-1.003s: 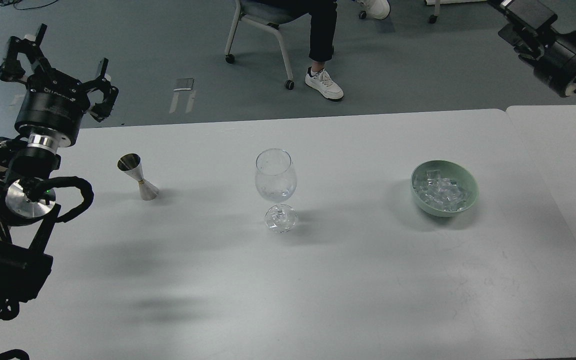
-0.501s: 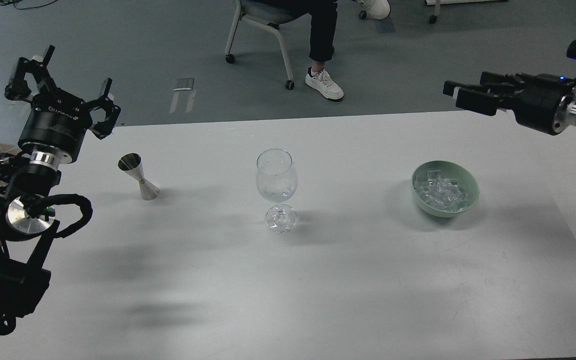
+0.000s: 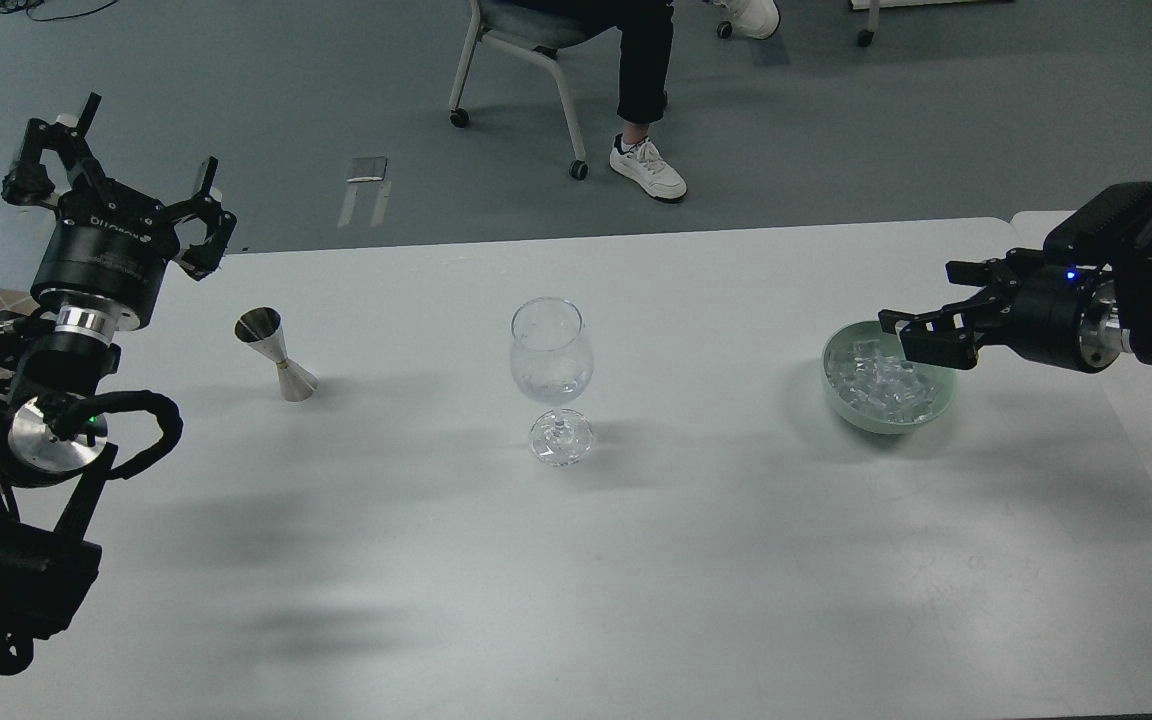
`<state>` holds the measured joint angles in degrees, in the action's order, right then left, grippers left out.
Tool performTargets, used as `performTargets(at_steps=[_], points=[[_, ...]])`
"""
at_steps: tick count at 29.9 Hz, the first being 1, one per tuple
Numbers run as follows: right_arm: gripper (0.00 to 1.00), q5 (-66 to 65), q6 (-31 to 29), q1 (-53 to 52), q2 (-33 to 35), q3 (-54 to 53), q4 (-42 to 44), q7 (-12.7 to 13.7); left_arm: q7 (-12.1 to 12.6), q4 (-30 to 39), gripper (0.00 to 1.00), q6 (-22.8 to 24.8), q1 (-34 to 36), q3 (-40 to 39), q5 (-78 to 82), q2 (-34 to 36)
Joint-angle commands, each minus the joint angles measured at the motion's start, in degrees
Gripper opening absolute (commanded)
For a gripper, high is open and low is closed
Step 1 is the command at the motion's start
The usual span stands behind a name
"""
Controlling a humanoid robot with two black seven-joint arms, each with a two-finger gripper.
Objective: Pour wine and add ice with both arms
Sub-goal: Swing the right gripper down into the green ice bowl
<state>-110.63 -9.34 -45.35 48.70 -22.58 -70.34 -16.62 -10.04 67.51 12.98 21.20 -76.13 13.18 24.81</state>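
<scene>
Since prev frame my right gripper (image 3: 921, 330) dropped to the green bowl (image 3: 841, 392) rim over the ice (image 3: 881, 385), fingers apart, empty; left gripper (image 3: 116, 185) fingers apart nr jigger (image 3: 276, 353), wine glass (image 3: 552, 375) mid-surface.

Lab: grey floor (image 3: 236, 80), wheeled chair (image 3: 516, 60), white table (image 3: 636, 560).

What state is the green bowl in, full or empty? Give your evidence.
Not empty: the green bowl holds a heap of clear ice cubes, lying below its rim. It stands upright on the table.
</scene>
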Motion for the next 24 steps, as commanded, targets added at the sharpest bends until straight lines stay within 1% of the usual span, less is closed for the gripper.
performTargets(at_steps=[1, 3, 6, 8, 11, 12, 14, 20, 24], points=[[0.96, 0.0, 0.1, 1.9, -0.4, -0.1, 0.3, 0.5, -0.4, 0.0, 0.98, 0.0, -0.4, -0.1, 0.0, -0.1], [0.94, 0.0, 0.2, 3.0, -0.5, -0.1, 0.1, 0.6, -0.5, 0.0, 0.98, 0.0, -0.8, -0.1, 0.0, -0.3], [0.89, -0.1, 1.7, 4.5, -0.8, -0.1, 0.1, 1.9, -0.6, 0.3, 0.98, -0.1, -1.4, -0.2, -0.2, -0.5], [0.88, -0.1, 2.6, 4.8, -1.0, -0.1, 0.1, 2.0, -0.6, 0.7, 0.98, -0.1, -1.6, -0.7, -0.3, -0.6], [0.77, 0.0, 4.4, 5.7, -1.2, -0.1, 0.4, 1.9, -0.4, 0.7, 0.98, -0.1, -1.6, -1.3, -1.5, -0.6], [0.72, -0.1, 4.8, 6.0, -1.2, -0.1, 0.5, 1.9, -0.4, 0.7, 0.98, 0.0, -1.6, -1.5, -2.0, -0.6], [0.66, 0.0, 5.0, 6.1, -1.3, -0.1, 0.6, 2.0, -0.4, 0.7, 0.98, 0.1, -1.6, -1.5, -2.2, -0.5], [0.65, 0.1, 5.1, 5.9, -3.3, -0.2, 2.5, 2.5, -0.5, 0.6, 0.98, 0.6, -1.9, -1.5, -2.2, -0.5], [0.65, 0.2, 5.1, 6.1, -3.8, -0.2, 3.3, 3.8, -0.6, 0.2, 0.98, 0.9, -1.9, -1.5, -2.3, -0.6]])
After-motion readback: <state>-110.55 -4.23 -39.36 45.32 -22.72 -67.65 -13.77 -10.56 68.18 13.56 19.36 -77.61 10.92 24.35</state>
